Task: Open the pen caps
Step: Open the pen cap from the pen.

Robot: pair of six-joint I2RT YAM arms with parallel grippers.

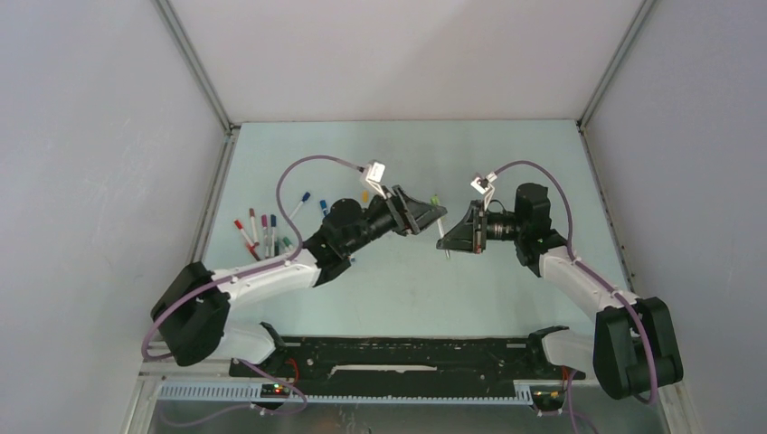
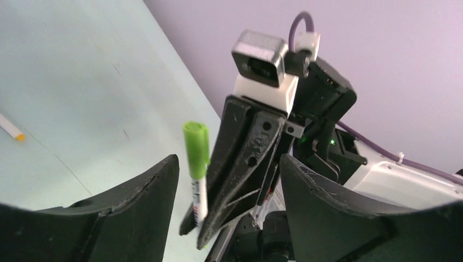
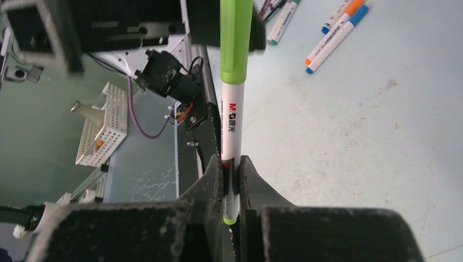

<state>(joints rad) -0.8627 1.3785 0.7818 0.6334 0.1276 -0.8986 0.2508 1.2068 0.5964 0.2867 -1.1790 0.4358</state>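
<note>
Right wrist: right gripper (image 3: 231, 164) pinched tight on the white pen barrel (image 3: 231, 128), green cap (image 3: 236, 38) on it.
Left wrist: left gripper (image 2: 229, 164) spread wide, a finger either side of that cap, not touching.
Basket: white basket (image 3: 101, 128) past the table (image 3: 382, 136) edge, contents too small to tell.
Cut off: cap's top end, in right wrist.

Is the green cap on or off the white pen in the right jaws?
On: the green plastic cap sits over the end of the white pen barrel.

White pen barrel (image 3: 231, 131): "M&G" logo, Chinese characters beside; smaller print unreadable
</note>
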